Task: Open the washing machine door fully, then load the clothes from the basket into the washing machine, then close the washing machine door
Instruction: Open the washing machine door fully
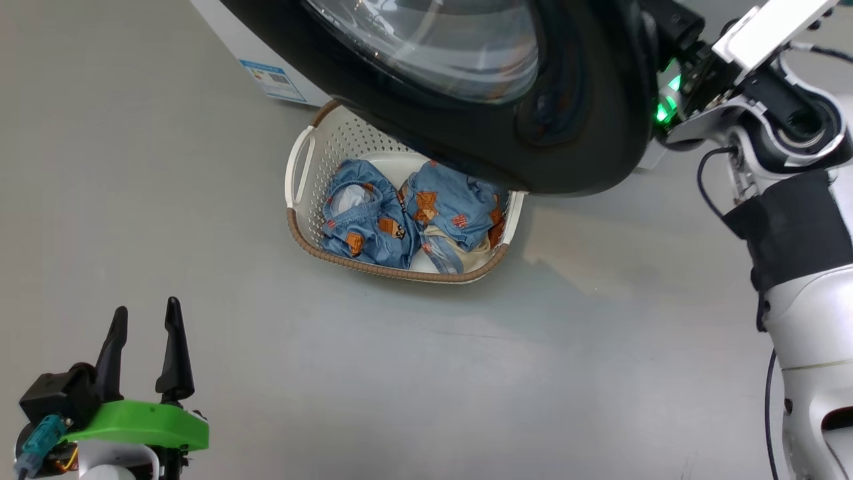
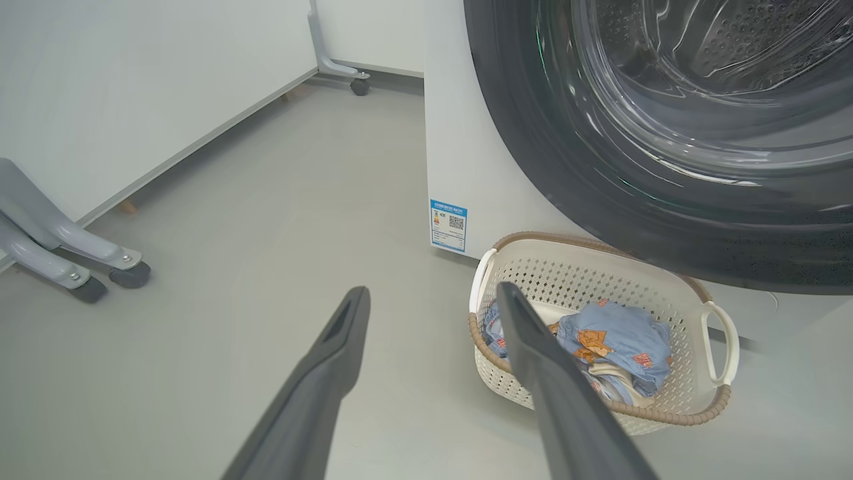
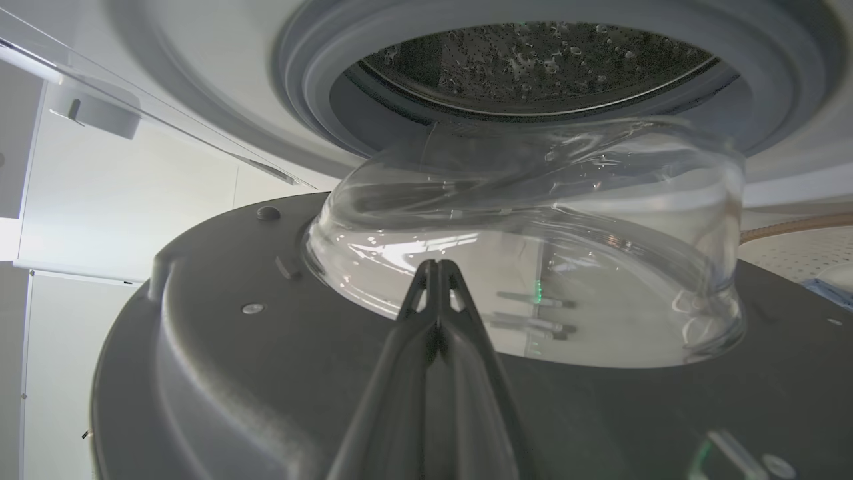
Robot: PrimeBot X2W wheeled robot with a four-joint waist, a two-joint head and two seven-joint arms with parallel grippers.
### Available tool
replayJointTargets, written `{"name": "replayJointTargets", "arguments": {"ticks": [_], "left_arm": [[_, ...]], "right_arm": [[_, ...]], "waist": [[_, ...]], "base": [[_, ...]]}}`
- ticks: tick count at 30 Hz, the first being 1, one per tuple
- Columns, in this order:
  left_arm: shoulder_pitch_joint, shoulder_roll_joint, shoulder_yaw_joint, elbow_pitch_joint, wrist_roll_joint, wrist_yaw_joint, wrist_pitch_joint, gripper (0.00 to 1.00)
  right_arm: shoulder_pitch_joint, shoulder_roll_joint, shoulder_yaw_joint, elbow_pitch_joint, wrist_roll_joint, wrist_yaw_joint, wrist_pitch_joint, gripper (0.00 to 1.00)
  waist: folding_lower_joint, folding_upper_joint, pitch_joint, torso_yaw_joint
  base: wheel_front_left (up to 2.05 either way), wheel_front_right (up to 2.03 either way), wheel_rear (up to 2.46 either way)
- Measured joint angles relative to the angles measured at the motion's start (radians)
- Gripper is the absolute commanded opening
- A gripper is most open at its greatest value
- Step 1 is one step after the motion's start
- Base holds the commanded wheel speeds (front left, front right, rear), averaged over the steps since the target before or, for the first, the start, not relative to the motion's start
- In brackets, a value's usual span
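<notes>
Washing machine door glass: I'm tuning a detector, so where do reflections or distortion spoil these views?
Head view: the washing machine door glass shows streaky reflections. Left wrist view: the drum looks warped through it, while the clothes look sharp. Right wrist view: the glass bends the background and carries bright highlights near the shut right gripper.

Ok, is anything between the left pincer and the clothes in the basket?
The basket's near wall stands between the left pincer and the clothes. The washing machine door overhangs the far side of the basket.

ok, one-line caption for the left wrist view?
Open left hand over the floor; basket of clothes ahead, below the washing machine door.
</notes>
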Motion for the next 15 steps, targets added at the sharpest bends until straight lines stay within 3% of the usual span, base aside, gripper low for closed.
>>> {"name": "replayJointTargets", "arguments": {"ticks": [15], "left_arm": [[0.069, -0.026, 0.014, -0.006, 0.020, 0.000, 0.000, 1.00]], "right_arm": [[0.186, 0.057, 0.101, -0.029, 0.035, 0.000, 0.074, 0.00]], "waist": [[0.0000, 0.0000, -0.144, -0.063]], "base": [[0.00, 0.00, 0.00]]}}
